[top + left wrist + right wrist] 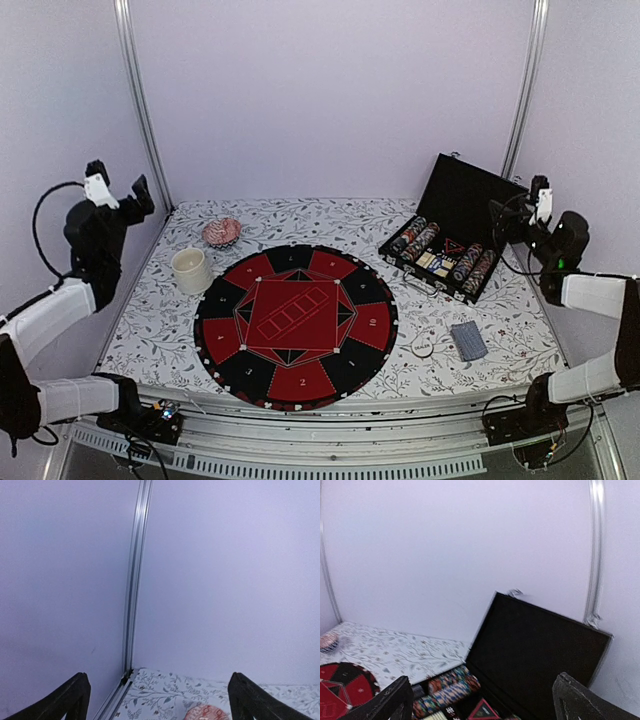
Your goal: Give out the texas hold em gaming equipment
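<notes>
Evidently nothing is dealt yet: poker chips (420,238) sit in the open case (470,195), the card deck (468,341) lies near the round mat (296,322) (still bare), and left gripper (160,705) and right gripper (485,702) hang wide open, empty.

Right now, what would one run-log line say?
left tool: open, empty | right tool: open, empty | poker chips: in open case | card deck: on table beside mat

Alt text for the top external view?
Round red-and-black poker mat at the centre of a floral table; open black case of striped poker chips at back right, a deck of cards in front of it. White cup and pink bowl at back left; left gripper and right gripper raised at the sides, empty.
</notes>
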`<action>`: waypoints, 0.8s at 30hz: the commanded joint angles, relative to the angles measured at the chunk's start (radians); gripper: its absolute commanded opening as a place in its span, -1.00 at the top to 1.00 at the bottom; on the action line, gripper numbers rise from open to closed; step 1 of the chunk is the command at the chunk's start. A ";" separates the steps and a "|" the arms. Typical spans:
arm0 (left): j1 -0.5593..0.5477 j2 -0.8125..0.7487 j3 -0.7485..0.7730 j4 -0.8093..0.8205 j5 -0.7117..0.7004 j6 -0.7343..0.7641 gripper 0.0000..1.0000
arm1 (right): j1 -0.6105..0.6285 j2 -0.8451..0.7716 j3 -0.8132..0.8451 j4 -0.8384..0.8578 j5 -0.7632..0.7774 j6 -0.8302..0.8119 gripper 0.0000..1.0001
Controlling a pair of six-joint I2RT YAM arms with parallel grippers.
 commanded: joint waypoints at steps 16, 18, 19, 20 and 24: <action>-0.541 0.260 0.664 -1.041 0.368 0.153 -0.97 | 0.679 0.243 0.639 -1.583 0.290 0.157 -0.73; -0.543 0.278 0.651 -1.007 0.393 0.155 -0.97 | 0.716 0.280 0.621 -1.636 0.303 0.198 -0.77; -0.543 0.288 0.650 -0.997 0.405 0.159 -0.97 | 0.729 0.297 0.612 -1.654 0.305 0.213 -0.79; -0.543 0.299 0.651 -0.992 0.417 0.163 -0.97 | 0.745 0.310 0.604 -1.670 0.305 0.230 -0.82; -0.543 0.329 0.654 -0.996 0.437 0.167 -0.97 | 0.797 0.353 0.565 -1.698 0.325 0.289 -0.80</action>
